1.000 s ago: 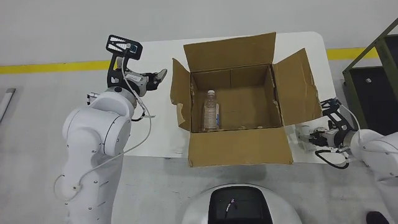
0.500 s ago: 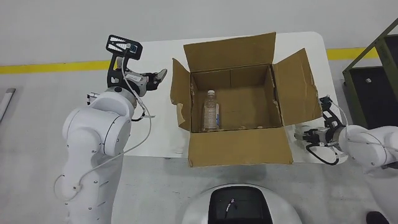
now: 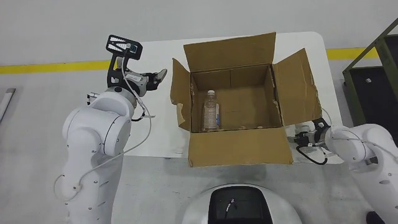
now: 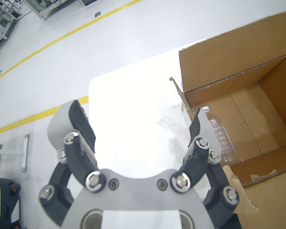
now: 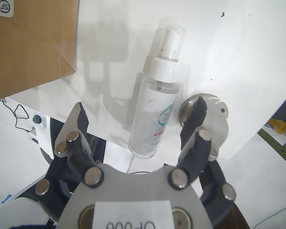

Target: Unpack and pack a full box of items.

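Fingers point(image 5: 83, 120) of the right gripper point(image 5: 141, 110) were spread apart, one on each side of a clear spray bottle point(image 5: 155, 110) with a white pump under a clear cap. No contact with the spray bottle could be made out. It lay on the white table point(image 5: 228, 36) near the front edge, just beside the right front corner of a cardboard box point(image 3: 239, 147). The box was set in the middle of the table with all four flaps folded outward. A plastic water bottle point(image 3: 211, 110) lay on its side on the box floor, against the left wall, its cap pointed toward the far wall. The left gripper point(image 4: 136, 114) was held over the table near the box's left flap, its fingers wide apart with nothing between them.
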